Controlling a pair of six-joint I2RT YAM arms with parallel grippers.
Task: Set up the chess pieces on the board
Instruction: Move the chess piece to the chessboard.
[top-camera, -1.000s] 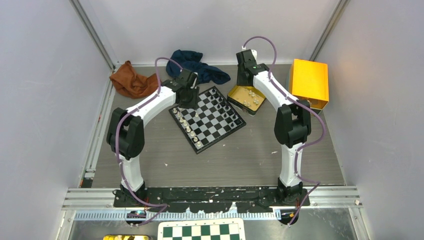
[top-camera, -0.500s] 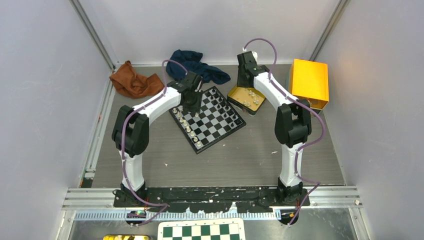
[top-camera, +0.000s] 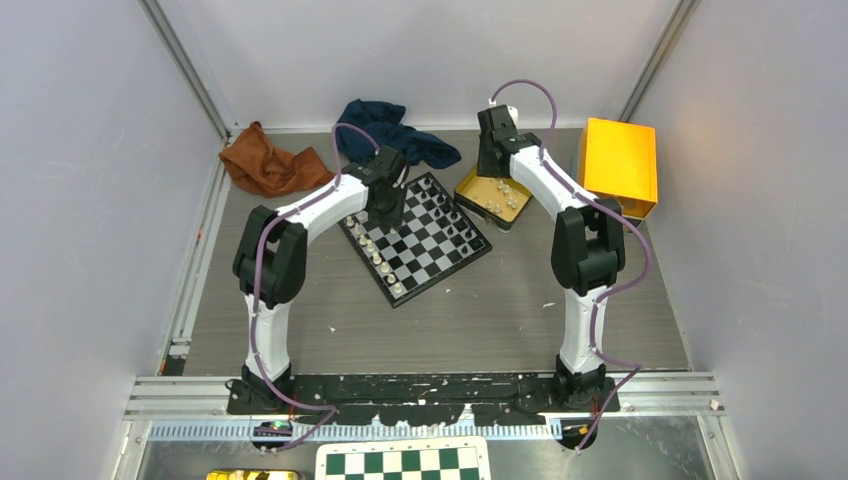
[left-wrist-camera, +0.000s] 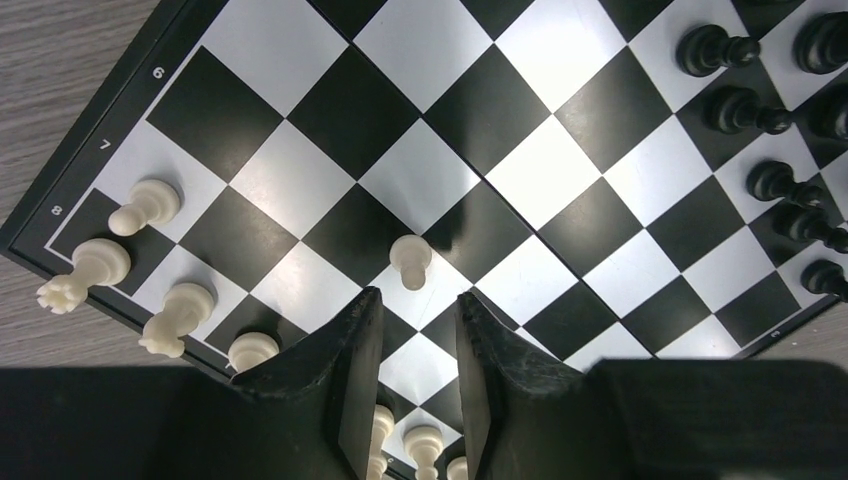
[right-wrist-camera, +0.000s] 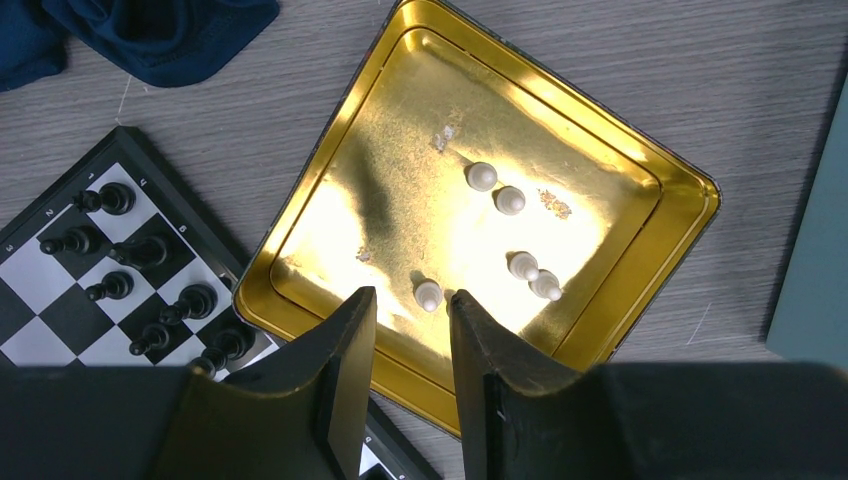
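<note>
The board (top-camera: 440, 250) lies at an angle in the middle of the table. Cream-white chess pieces (top-camera: 375, 250) line its left edge and black chess pieces (top-camera: 455, 215) its right edge. My left gripper (top-camera: 387, 207) hangs over the board's far left part, open and empty. In the left wrist view its fingertips (left-wrist-camera: 418, 297) stand just short of a lone white pawn (left-wrist-camera: 410, 262) on the board (left-wrist-camera: 545, 170). My right gripper (right-wrist-camera: 412, 297) is open and empty above a gold tin (right-wrist-camera: 640, 170) that holds several white pieces; one pawn (right-wrist-camera: 428, 294) sits just beyond its tips.
The gold tin (top-camera: 470, 182) touches the board's back right edge. An orange box (top-camera: 620, 165) stands at the far right. A blue cloth (top-camera: 395, 130) and a brown cloth (top-camera: 265, 165) lie at the back. A green-and-white checkered sheet (top-camera: 405, 462) lies below the arm bases.
My left arm has lowered its gripper over the board's far left part. My right gripper has come down slightly over the tin.
</note>
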